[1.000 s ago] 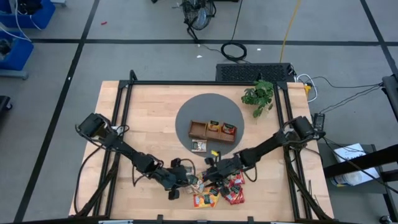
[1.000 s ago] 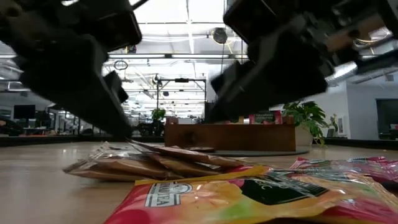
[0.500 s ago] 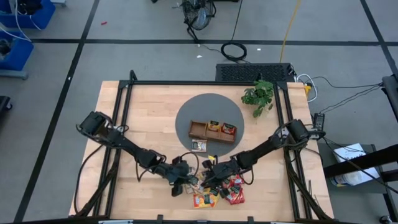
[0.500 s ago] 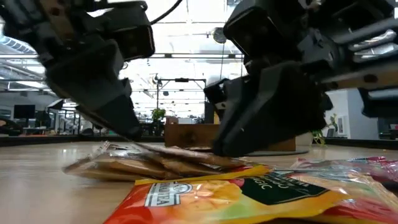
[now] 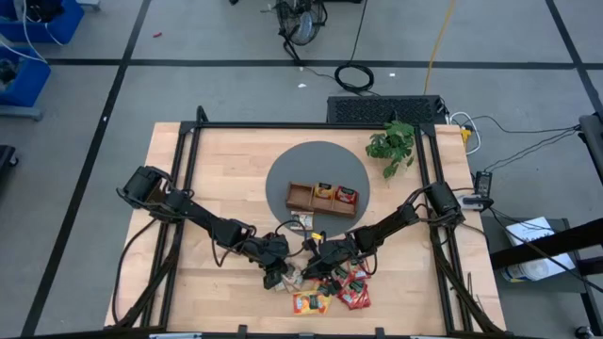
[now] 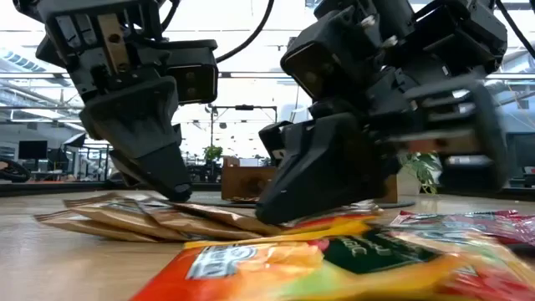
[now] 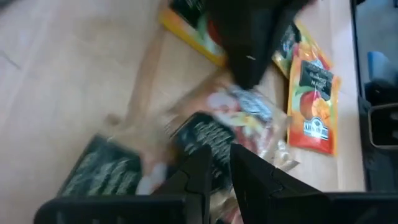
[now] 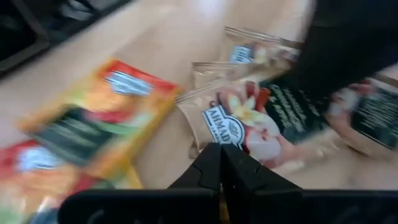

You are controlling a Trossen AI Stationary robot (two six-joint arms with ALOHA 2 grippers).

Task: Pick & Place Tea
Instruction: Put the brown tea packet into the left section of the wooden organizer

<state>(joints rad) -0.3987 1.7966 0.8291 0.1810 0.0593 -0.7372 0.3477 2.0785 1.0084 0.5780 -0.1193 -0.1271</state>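
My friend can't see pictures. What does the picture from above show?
Two dark robot arms meet over a pile of tea sachets at the wooden table's near edge, left gripper beside right gripper. Behind sits a wooden tray on a grey mat, near a plant.

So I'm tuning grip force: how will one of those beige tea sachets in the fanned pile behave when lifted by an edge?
The beige tea sachets lie thin and flat, so probably light and floppy. Overlapped as they are, a neighbour may drag along. The wrapper looks glossy, so it may slip in the right claw.
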